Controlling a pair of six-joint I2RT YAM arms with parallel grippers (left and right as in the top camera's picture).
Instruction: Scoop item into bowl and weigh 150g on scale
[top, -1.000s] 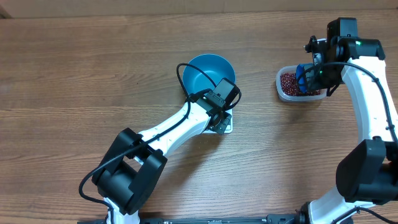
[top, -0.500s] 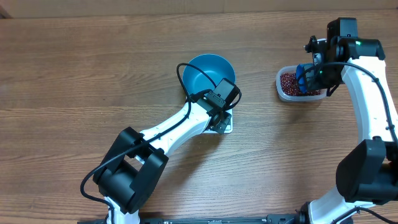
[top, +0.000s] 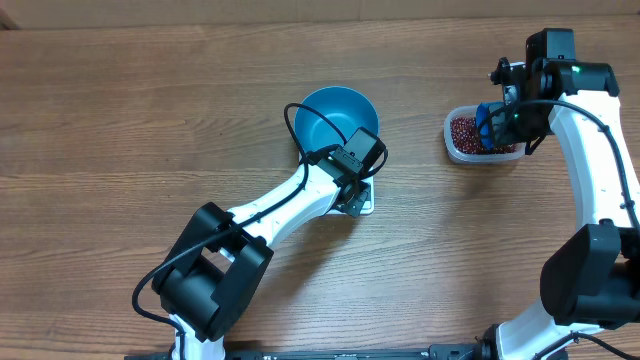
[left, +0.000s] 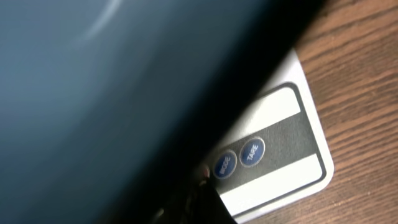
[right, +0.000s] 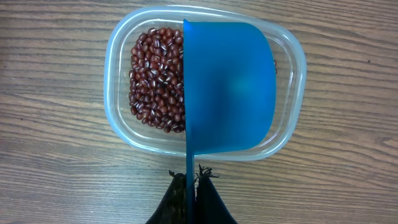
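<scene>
The blue bowl stands on the white scale, which my left arm mostly hides. In the left wrist view the bowl's wall fills the left side, and the scale's label strip shows two round buttons. My left gripper is shut and empty, its dark tip down at the strip beside the nearer button. My right gripper is shut on the thin handle of a blue scoop. The scoop hangs over the red-brown beans in the clear tub. The scoop hides its own contents.
The bean tub sits at the right of the wooden table, well apart from the bowl. My left arm lies diagonally from the front edge toward the scale. The right arm runs along the right side.
</scene>
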